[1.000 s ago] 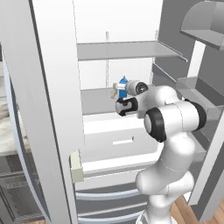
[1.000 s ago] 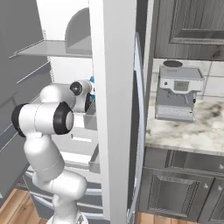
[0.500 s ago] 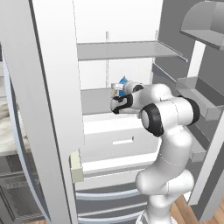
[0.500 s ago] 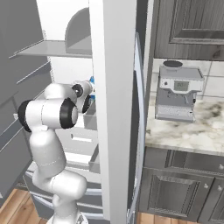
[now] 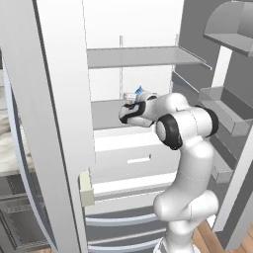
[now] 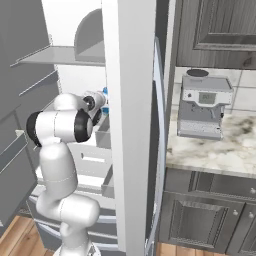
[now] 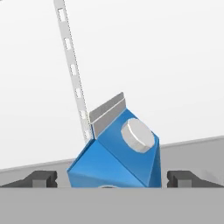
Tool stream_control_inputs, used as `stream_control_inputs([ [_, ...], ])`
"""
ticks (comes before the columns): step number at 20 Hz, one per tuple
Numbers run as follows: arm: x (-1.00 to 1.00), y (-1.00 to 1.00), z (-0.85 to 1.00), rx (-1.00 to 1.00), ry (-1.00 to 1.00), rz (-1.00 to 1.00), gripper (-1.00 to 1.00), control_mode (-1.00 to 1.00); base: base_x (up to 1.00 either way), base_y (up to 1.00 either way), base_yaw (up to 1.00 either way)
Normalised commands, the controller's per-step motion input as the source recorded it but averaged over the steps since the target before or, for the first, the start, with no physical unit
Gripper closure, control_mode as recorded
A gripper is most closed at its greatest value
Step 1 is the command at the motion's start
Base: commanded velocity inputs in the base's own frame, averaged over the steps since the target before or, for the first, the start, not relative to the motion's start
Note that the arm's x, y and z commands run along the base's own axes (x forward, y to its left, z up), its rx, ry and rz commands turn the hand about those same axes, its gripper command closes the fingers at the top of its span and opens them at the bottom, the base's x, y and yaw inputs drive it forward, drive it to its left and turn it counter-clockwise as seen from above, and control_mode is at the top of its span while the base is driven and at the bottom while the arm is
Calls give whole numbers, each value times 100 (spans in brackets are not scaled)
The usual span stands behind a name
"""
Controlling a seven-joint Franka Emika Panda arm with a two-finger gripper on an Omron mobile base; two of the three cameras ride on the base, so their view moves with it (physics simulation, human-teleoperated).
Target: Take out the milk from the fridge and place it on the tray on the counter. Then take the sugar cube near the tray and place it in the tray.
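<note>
The milk [image 7: 118,162] is a blue carton with a grey gabled top and a white cap, standing on a grey shelf of the fridge [image 5: 143,57]. In the hand view it leans and sits between my two fingertips [image 7: 43,178], with a narrow gap on each side. My gripper [image 7: 113,179] is open around it. From the left base camera, the gripper [image 5: 129,99] reaches onto the middle shelf and only the carton's blue tip [image 5: 140,90] peeks over the hand. The milk [image 6: 105,93] also shows beside the gripper [image 6: 101,103]. The tray and the sugar cube are out of view.
White drawers [image 5: 128,158] lie under the shelf. The open fridge door with bins [image 5: 222,113] stands to the right, and a door edge [image 6: 132,125] to the left of the marbled counter [image 6: 220,150], which carries a grey coffee machine [image 6: 202,107].
The arm has stretched deeper into the fridge. The hand has moved left in the left base view and now reaches the carton, hiding most of it.
</note>
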Motion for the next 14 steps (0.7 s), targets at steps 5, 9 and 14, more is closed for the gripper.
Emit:
stream_control_inputs([
  [5, 0, -2, 0, 0, -6, 0, 100, -100, 0, 0, 0],
  [9, 0, -14, 0, 4, -8, 0, 100, -100, 0, 0, 0],
  [14, -19, -11, 0, 4, -12, 0, 100, -100, 0, 0, 0],
])
